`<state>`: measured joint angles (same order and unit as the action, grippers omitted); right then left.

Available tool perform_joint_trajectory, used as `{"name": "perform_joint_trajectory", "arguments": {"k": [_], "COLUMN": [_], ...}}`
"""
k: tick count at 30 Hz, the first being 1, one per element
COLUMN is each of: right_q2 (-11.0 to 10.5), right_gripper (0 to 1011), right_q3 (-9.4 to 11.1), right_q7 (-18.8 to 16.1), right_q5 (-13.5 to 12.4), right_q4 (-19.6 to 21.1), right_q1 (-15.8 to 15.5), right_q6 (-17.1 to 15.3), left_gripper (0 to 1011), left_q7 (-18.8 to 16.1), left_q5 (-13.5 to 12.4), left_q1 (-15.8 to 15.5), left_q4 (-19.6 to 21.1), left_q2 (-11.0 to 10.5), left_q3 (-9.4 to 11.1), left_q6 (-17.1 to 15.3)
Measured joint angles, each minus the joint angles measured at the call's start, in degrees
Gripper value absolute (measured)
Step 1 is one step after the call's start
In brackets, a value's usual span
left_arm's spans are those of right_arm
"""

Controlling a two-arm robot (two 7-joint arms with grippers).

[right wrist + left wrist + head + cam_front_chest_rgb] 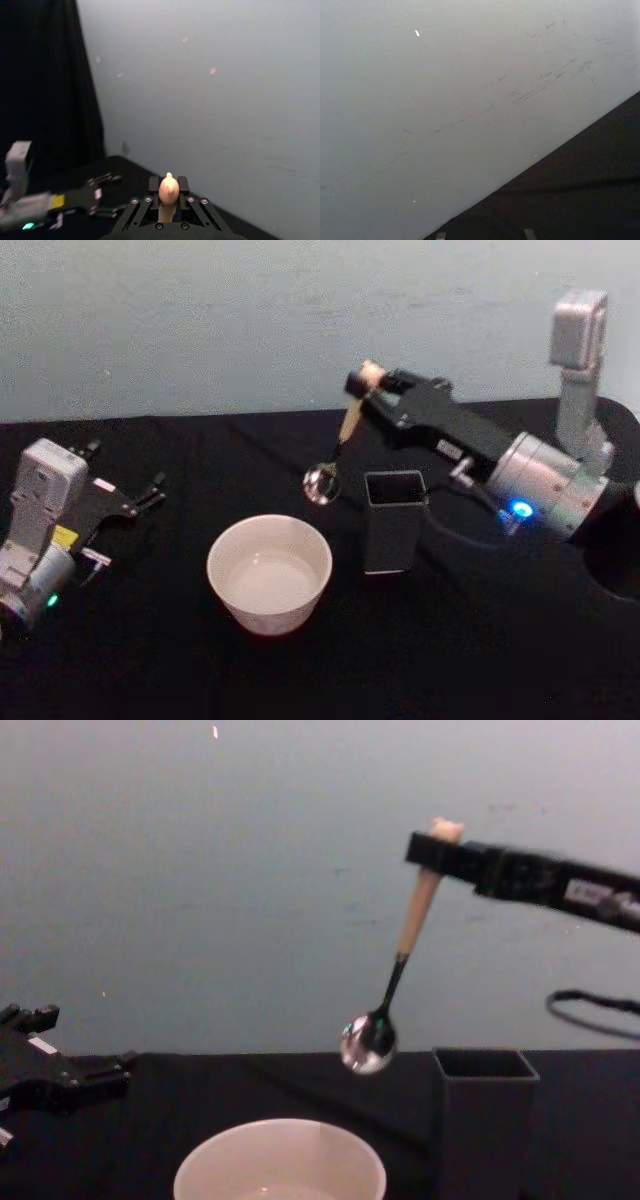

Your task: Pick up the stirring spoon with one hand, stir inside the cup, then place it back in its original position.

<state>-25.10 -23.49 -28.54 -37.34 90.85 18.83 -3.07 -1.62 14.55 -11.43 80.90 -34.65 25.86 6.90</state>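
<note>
A: Where is the stirring spoon (401, 952)?

B: In the air. The right gripper (436, 848) is clamped on its beige handle just below the bear head, and the spoon hangs tilted with its shiny bowl down.

A: Is it over the cup (266, 616)?

B: No. It is above the black surface (480, 650), beyond the cup and beside the dark grey square holder (394, 528), touching neither.

A: And the other arm?

B: The left gripper (152, 491) sits low at the left, fingers apart, with nothing in it.
</note>
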Motion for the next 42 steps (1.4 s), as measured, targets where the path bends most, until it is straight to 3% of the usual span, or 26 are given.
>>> {"name": "perform_joint_trajectory", "arguments": {"k": [11,21,35,42], "right_q2": [-0.69,-0.26,3.04,6.68], "right_gripper": [214,214,214,214], "right_q3": [-6.27,-9.06,-12.26,-13.02], "right_q7": [-2.73,-4.08,-4.93,-4.27], "right_q5": [4.91,8.02,11.63,12.73], "right_q4": [-1.22,-2.83,-6.79,-10.76], "right_q1": [0.28,0.41,2.07,4.16], "right_q6": [1.24,2.11,2.37,2.08], "left_gripper": [1001,1002,1001,1001], "left_q7": [0.00,0.00,0.00,0.00], "left_q5": [0.00,0.00,0.00,0.00], "left_q1": [0.00,0.00,0.00,0.00], "left_q4": [0.00,0.00,0.00,0.00], "left_q2": [0.00,0.00,0.00,0.00], "left_q3": [0.00,0.00,0.00,0.00], "left_q6": [0.00,0.00,0.00,0.00]}}
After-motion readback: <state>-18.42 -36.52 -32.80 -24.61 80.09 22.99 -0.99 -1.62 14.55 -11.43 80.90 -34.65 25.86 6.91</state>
